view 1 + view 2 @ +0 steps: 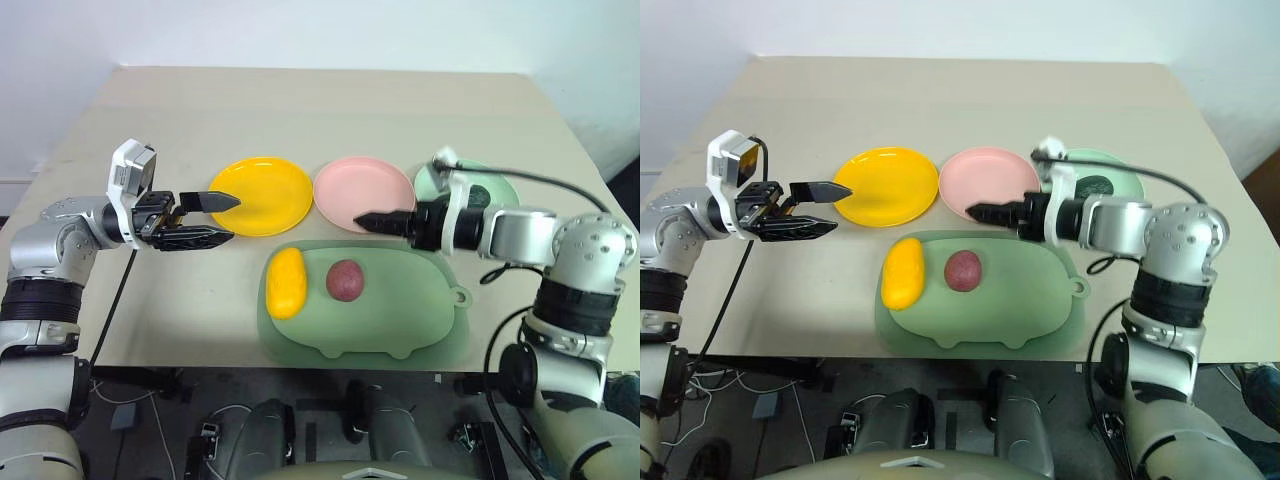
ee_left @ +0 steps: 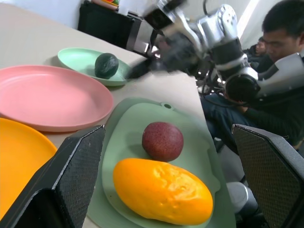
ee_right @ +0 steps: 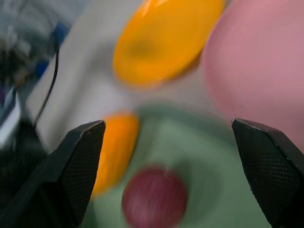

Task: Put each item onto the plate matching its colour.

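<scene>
A yellow mango-like fruit and a round dark red fruit lie side by side on the green pig-shaped mat. Behind the mat stand the yellow plate, the pink plate and the pale green plate, which holds the dark green avocado. My left gripper hovers open and empty at the yellow plate's left edge, pointing right. Above the pink plate's near rim, my right gripper points left, open and empty, with both loose fruits ahead of it.
My right forearm crosses in front of the pale green plate. A black cable hangs off the table's left front edge. In the left wrist view a person sits beyond the table's right side.
</scene>
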Robot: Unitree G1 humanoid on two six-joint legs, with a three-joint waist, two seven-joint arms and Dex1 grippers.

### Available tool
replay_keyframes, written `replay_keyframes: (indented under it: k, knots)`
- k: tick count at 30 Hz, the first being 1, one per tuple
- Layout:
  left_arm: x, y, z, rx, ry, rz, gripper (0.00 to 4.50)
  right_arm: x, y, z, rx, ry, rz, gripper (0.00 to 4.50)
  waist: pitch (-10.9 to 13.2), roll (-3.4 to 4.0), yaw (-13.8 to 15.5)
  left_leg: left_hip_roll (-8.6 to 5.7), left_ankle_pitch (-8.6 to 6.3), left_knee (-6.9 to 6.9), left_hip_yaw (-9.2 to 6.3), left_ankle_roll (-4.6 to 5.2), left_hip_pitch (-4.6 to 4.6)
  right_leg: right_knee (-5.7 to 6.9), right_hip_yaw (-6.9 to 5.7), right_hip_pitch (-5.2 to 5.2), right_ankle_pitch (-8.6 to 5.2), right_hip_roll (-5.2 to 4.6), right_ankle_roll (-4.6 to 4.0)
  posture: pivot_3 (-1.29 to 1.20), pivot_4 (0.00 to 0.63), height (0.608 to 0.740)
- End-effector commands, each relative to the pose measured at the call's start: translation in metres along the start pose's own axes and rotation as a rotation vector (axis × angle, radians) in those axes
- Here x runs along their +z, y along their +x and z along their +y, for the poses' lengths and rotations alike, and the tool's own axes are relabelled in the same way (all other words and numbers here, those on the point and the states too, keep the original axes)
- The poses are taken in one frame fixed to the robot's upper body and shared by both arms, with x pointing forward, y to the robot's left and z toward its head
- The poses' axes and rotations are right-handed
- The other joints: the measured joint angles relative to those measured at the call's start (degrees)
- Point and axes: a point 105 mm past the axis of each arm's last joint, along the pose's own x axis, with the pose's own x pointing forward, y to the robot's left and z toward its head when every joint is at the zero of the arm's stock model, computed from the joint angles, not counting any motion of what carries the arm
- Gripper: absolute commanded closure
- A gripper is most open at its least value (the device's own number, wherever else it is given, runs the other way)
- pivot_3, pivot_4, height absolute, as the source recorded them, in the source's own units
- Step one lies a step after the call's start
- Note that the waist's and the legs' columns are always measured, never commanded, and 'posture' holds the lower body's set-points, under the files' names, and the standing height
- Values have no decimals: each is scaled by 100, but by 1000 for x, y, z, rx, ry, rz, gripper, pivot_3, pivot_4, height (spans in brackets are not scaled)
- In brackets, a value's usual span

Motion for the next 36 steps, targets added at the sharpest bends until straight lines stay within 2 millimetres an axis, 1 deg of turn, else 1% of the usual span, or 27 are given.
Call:
replay_keyframes:
  k: [1, 3, 5, 7, 14, 19, 26, 36]
  knots:
    - [9, -2, -4, -7, 35, -12, 0, -16, 1, 5, -7, -39, 73, 40, 0, 0, -9, -1, 0, 0, 0, 0, 1, 1, 0, 0, 0, 2, 0, 0, 150, 740]
    - [10, -2, -4, -8, 34, -14, 0, -21, 2, 2, -26, -28, 94, 40, 0, 0, -24, 1, 0, -1, 1, 0, 4, 3, 1, -2, 0, 7, -1, 0, 150, 740]
    - [10, -2, -4, -8, 33, -14, 0, -25, 4, 4, -26, -37, 101, 40, 0, 0, -18, 4, 0, -1, 1, 0, 3, 3, 1, -3, 0, 10, -1, 0, 150, 740]
    - [9, -2, -3, -8, 32, -10, 0, -28, 6, 5, -6, -8, 99, 40, 0, 0, -5, 4, 0, -1, 0, 0, 3, 3, 1, -3, 0, 10, -1, 0, 150, 740]
    - [8, -2, -4, -7, 29, -13, 0, -26, 9, 9, 14, 17, 71, 40, 0, 0, 6, 4, 0, 0, 0, 1, 2, 2, 1, -2, 0, 7, -1, 0, 150, 740]
    - [8, -2, -3, -6, 26, -12, 0, -31, 14, 15, 44, 34, 75, 40, 0, 0, 6, 4, -1, 0, 0, 1, 2, 2, 1, -2, 0, 8, -1, 0, 150, 740]
    - [8, -3, -3, -4, 28, -9, 0, -37, 27, 23, 52, 27, 89, 40, 0, 0, -1, 4, -1, 0, -1, 1, 2, 2, 1, -2, 0, 8, -1, 0, 150, 740]
    - [9, -5, -5, 1, 26, -1, 0, -37, 42, 23, 12, 14, 101, 40, 0, 0, 0, 4, -1, 0, -2, 2, 1, 2, 1, -2, 0, 8, -1, 0, 150, 740]
